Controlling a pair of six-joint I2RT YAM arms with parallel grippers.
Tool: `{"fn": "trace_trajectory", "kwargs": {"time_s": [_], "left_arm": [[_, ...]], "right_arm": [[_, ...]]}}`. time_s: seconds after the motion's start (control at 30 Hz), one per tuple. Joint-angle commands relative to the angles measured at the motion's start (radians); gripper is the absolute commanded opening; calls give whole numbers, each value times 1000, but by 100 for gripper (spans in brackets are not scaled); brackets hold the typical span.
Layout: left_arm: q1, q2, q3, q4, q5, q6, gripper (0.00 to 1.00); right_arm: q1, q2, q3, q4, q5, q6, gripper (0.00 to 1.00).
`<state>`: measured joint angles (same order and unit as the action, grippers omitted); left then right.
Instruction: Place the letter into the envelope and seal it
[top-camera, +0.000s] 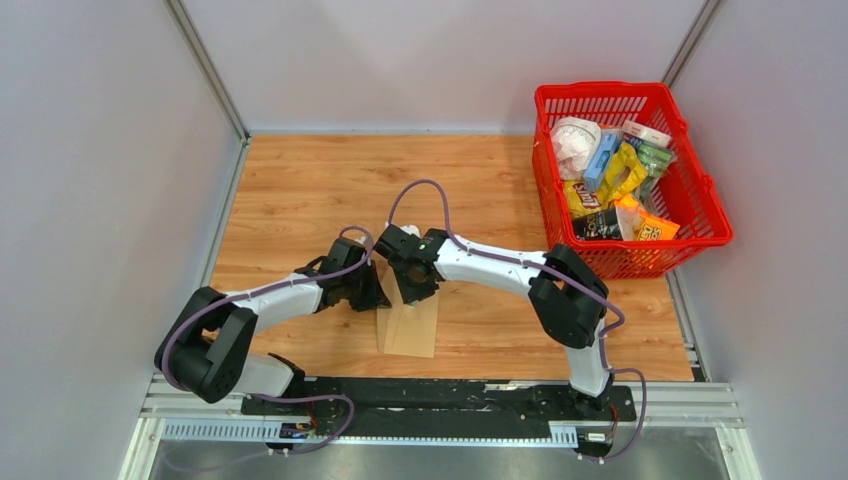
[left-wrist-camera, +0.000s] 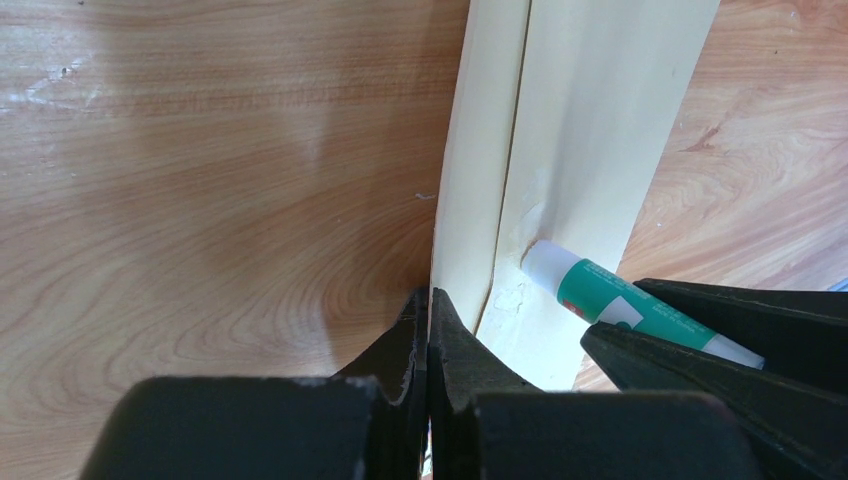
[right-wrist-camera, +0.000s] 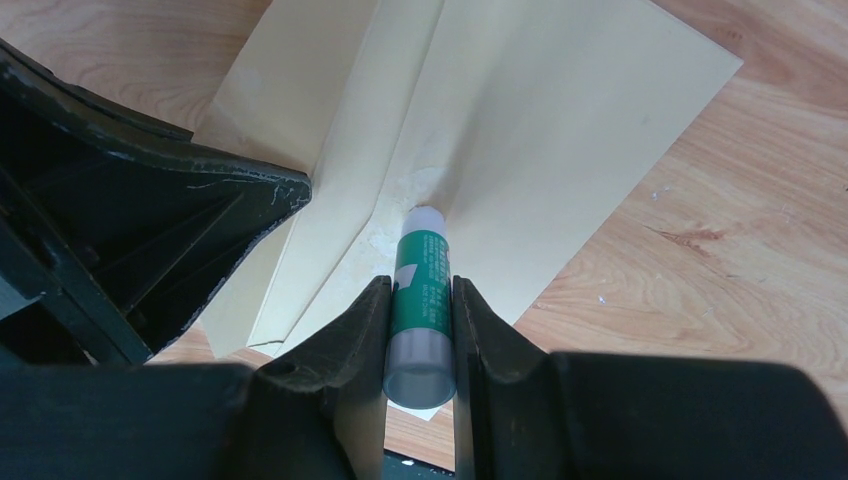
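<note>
Right fingers (right-wrist-camera: 480, 345): nearest my wrist camera; I see them clamped narrow on a glue stick (right-wrist-camera: 422, 300), one finger on each side of its green-labelled barrel.
Glue stick: white tip pointing away from the wrist and pressed onto the envelope (right-wrist-camera: 560, 130), right beside a fold line; the grey cap end sits back between the fingers. From the left wrist I see the same stick (left-wrist-camera: 610, 300) coming in from the lower right, tip touching the paper.
Left fingers (left-wrist-camera: 455, 350): almost fully together, pinched on a thin edge of the envelope's paper that runs up out of the gap between them. I read it as a raised fold or flap, but I cannot tell which layer it is.
Envelope: flat on the counter (top-camera: 300, 190) between the two arms, near the front edge; tan from above (top-camera: 410, 325), pale cream up close (left-wrist-camera: 600, 120). One long strip of it stands up along the left fingers while the rest lies flat.
Glue marks: whitish, rough smears on the paper around the stick's tip, visible from both wrists.
Left arm (top-camera: 290, 295): reaching in low from the left, wrist just beside the envelope's far end.
Right arm (top-camera: 500, 265): bent across from the right, wrist over the same end, very close to the left wrist.
Basket (top-camera: 598, 90): red plastic, at the far right of the counter, well apart from the envelope, filled with snack packets (top-camera: 620, 180) and small boxes.
</note>
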<state>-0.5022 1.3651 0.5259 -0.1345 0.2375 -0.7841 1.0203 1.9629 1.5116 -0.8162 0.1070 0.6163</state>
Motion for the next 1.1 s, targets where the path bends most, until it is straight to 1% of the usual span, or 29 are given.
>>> {"fn": "trace_trajectory", "kwargs": {"time_s": [0.0, 0.33, 0.47, 0.6, 1.07], "left_arm": [[-1, -15, -9, -31, -29, -12, 0], [-1, -1, -3, -31, -9, 5, 0], [-1, 20, 16, -36, -10, 28, 0], [1, 38, 46, -56, -6, 65, 0], [-1, 124, 126, -131, 65, 232, 0]], "right_arm": [[21, -33, -21, 26, -16, 23, 0], [40, -36, -37, 38, -40, 37, 0], [41, -39, -40, 43, -55, 39, 0], [38, -41, -45, 40, -37, 31, 0], [-52, 45, 24, 40, -13, 17, 0]]}}
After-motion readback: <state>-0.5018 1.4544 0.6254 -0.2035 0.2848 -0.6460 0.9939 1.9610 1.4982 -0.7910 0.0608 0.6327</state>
